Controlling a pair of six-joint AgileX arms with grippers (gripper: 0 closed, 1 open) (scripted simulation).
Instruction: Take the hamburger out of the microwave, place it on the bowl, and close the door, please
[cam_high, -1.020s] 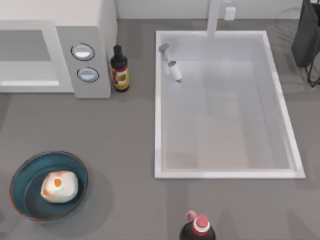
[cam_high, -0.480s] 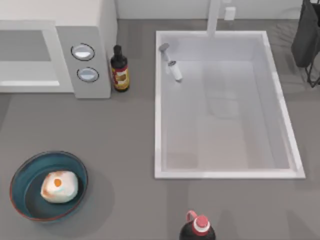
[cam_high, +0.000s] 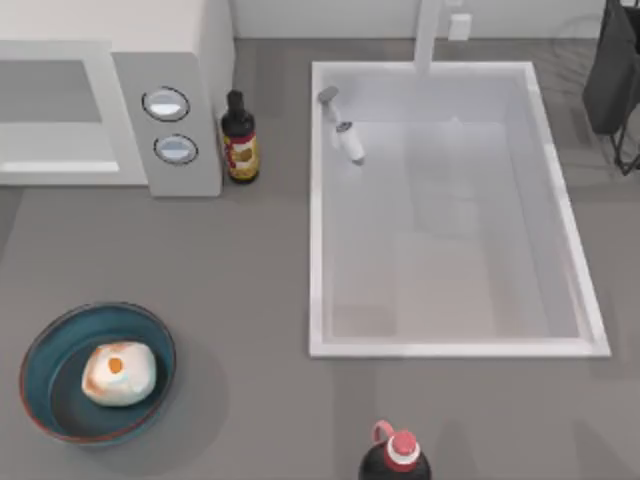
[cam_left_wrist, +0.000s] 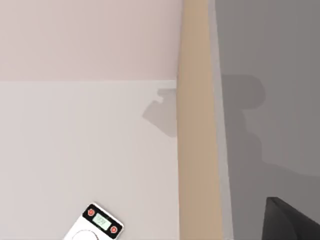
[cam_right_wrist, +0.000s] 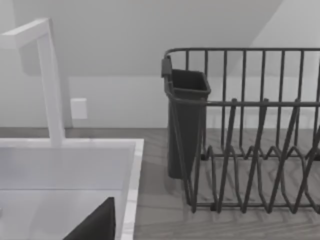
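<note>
The hamburger (cam_high: 118, 373), a pale bun with orange-brown patches, lies inside the dark teal bowl (cam_high: 55, 340) at the front left of the counter. At the back left stands the white-grey microwave (cam_high: 180, 60) with two round knobs (cam_high: 166, 103). Its door (cam_high: 50, 100) is open. A dark wedge that seems to be part of my left gripper (cam_left_wrist: 287, 220) edges into the left wrist view, over the grey surface right of the counter's wooden edge. A similar dark piece of my right gripper (cam_right_wrist: 95, 225) shows above the sink corner in the right wrist view.
A dark sauce bottle (cam_high: 239, 140) stands right of the microwave. A large white sink (cam_high: 318, 200) with a faucet (cam_right_wrist: 50, 85) fills the middle and right. A black dish rack (cam_right_wrist: 250, 140) is at the far right, a red-capped bottle (cam_high: 400, 455) at the front edge.
Hamburger, bowl and door stay where they were. Only faint shadows shift on the sink and counter.
</note>
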